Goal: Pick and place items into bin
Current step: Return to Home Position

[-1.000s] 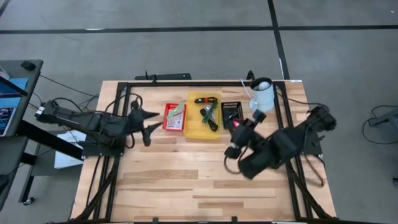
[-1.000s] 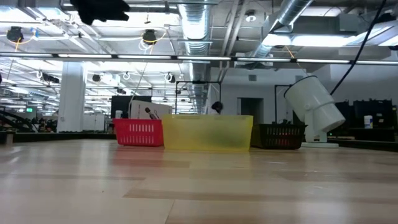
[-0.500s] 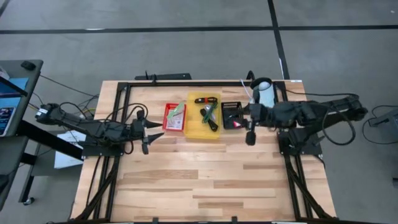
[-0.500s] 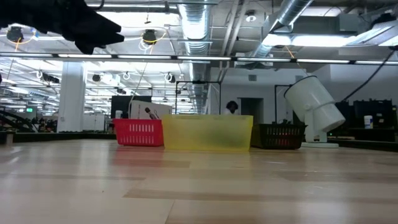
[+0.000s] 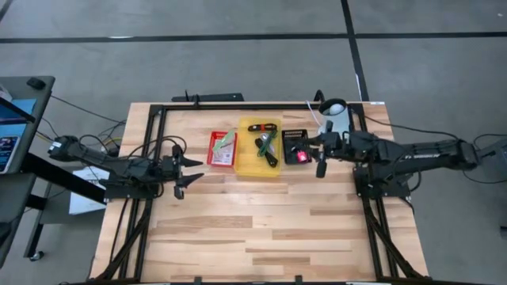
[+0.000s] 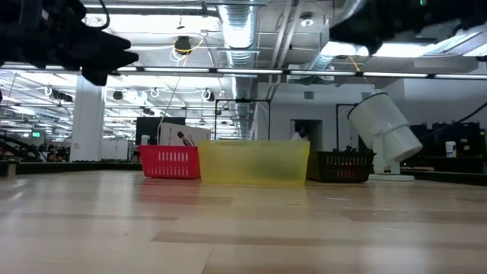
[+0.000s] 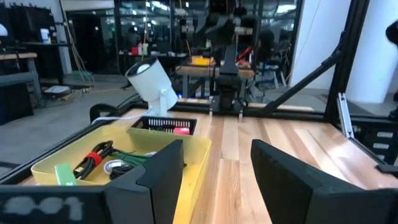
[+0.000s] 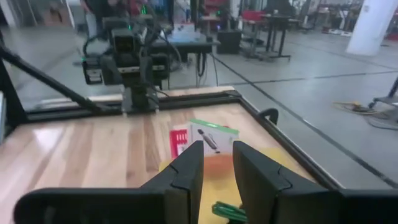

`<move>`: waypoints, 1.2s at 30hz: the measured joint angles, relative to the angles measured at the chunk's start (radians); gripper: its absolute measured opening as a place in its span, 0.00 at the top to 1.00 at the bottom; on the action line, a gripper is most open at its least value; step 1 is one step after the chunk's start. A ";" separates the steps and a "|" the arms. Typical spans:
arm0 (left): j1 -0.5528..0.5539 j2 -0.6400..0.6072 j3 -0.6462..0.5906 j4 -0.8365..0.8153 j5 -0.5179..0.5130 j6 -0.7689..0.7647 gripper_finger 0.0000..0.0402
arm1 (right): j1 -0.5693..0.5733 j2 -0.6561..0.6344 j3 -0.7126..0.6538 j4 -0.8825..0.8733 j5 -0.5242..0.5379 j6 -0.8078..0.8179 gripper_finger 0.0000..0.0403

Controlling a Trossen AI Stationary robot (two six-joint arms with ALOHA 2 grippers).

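Holding nothing, my left gripper (image 7: 217,152) hangs half open near the red bin (image 5: 212,152), and my right gripper (image 8: 217,155) hangs narrowly parted beside the black bin (image 5: 295,133). The coiled cables (image 5: 266,147) lie in the yellow bin (image 5: 247,165); they are probably flexible and light, so I would grip mid-coil. The white packet (image 5: 226,142) looks flimsy.

A bare wooden table (image 6: 243,228) fills the near ground. At its far edge stand three bins in a row: a red basket (image 6: 169,162) on the left, touching a wider yellow bin (image 6: 255,162), and a black basket (image 6: 344,166) on the right. Beside the black basket a white cylinder (image 6: 384,129) stands tilted. The left arm (image 6: 68,42) hangs dark at top left, and the right arm (image 6: 380,23) at top right.
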 joint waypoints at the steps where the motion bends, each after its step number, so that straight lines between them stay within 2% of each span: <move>1: 0.000 -0.008 -0.020 0.026 0.000 0.003 0.55 | -0.017 -0.014 -0.035 0.038 -0.023 0.010 0.80; 8: 0.001 -0.024 -0.027 0.030 0.040 0.048 0.54 | -0.116 -0.070 -0.284 0.341 -0.112 0.062 0.80; 12: 0.001 -0.024 -0.027 0.032 0.052 0.062 0.54 | -0.147 -0.072 -0.385 0.430 -0.119 0.094 0.80; 15: 0.001 -0.024 -0.027 0.032 0.052 0.067 0.54 | -0.159 -0.072 -0.435 0.466 -0.166 0.122 0.80; 21: 0.002 -0.024 -0.027 0.032 0.051 0.068 0.54 | -0.140 -0.072 -0.503 0.502 -0.253 0.142 0.80; 27: 0.002 -0.024 -0.027 0.019 0.049 0.081 0.54 | -0.082 -0.085 -0.519 0.480 -0.265 0.136 0.80; 31: 0.002 -0.024 -0.027 0.016 0.048 0.085 0.54 | -0.075 -0.087 -0.519 0.468 -0.234 0.146 0.80; 36: 0.002 -0.024 -0.027 0.015 0.048 0.081 0.54 | -0.082 -0.071 -0.519 0.388 -0.153 0.273 0.80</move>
